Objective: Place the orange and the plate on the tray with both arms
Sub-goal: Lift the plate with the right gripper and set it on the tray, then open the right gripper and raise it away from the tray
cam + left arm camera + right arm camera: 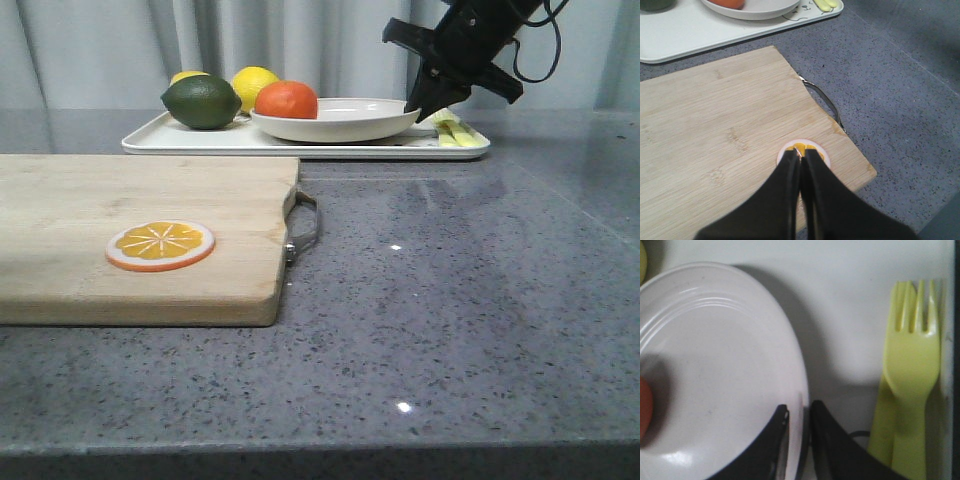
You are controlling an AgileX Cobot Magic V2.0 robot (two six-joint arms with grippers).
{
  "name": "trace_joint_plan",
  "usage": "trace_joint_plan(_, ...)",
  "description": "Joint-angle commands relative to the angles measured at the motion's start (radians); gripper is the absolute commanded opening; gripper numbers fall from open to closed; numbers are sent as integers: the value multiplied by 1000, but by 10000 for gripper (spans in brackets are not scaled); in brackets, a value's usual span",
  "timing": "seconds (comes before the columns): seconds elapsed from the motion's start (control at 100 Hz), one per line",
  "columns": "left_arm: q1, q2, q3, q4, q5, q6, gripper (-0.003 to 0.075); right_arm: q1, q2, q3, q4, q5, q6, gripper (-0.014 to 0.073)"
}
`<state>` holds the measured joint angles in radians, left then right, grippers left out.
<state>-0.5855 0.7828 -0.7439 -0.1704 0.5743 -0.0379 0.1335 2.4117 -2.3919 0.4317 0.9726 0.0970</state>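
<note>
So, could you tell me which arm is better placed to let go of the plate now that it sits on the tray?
The right. Its claw is already opening around the plate rim over the tray; the left claw hangs shut over the orange slice.

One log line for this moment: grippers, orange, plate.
right gripper: opening at plate rim | left gripper: shut, empty, over cutting board | orange: on plate | plate: on tray

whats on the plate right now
The orange sits in the plate, toward its left side, and the right gripper is letting go of the rim. The tray under the plate shows around it.
</note>
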Motion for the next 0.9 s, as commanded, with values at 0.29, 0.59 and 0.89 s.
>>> trace_joint_plan(0.29, 4, -7, -27, -11, -77, -9, -19, -9, -98, -108, 14, 40, -2, 266)
trace_joint_plan(0.59, 4, -7, -27, -11, -77, -9, -18, -9, -169, -115, -154, 190, -2, 41)
trace_joint_plan(0.89, 4, -7, -27, -11, -77, -9, -19, -9, -238, -108, -210, 334, -2, -18)
